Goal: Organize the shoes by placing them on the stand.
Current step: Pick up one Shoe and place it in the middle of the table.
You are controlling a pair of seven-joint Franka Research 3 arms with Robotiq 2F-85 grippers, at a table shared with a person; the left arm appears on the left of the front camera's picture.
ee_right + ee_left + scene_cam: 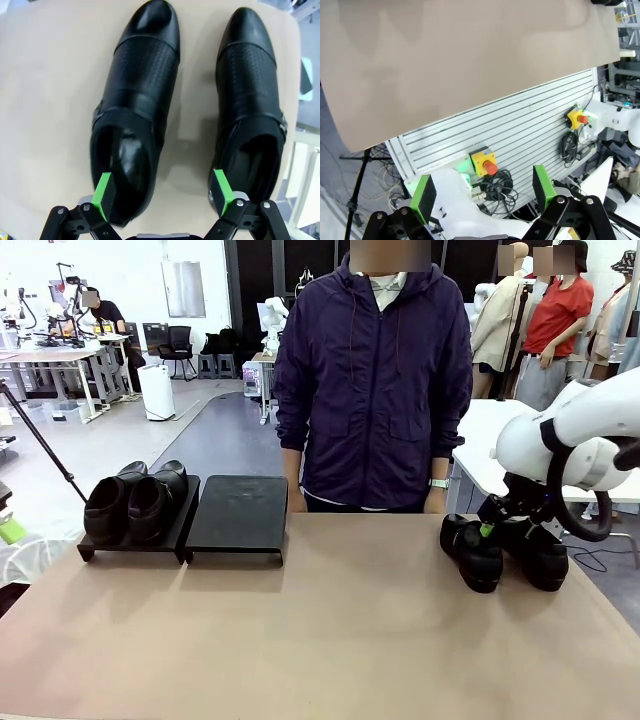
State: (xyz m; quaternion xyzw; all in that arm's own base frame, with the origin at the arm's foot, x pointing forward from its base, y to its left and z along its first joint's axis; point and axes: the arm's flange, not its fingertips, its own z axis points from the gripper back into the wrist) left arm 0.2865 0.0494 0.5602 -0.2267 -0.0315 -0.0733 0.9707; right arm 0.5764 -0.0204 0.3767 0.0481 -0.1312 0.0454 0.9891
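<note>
My right arm is a fat white shell, rounded at every joint, with a black cable looping beneath it. The left gripper and right gripper match: black linkage, silver pivot screws, bright green pads. Across from me, the person wears a dark purple zipped jacket with a hood, drawcords hanging, and a pale wristwatch.
</note>
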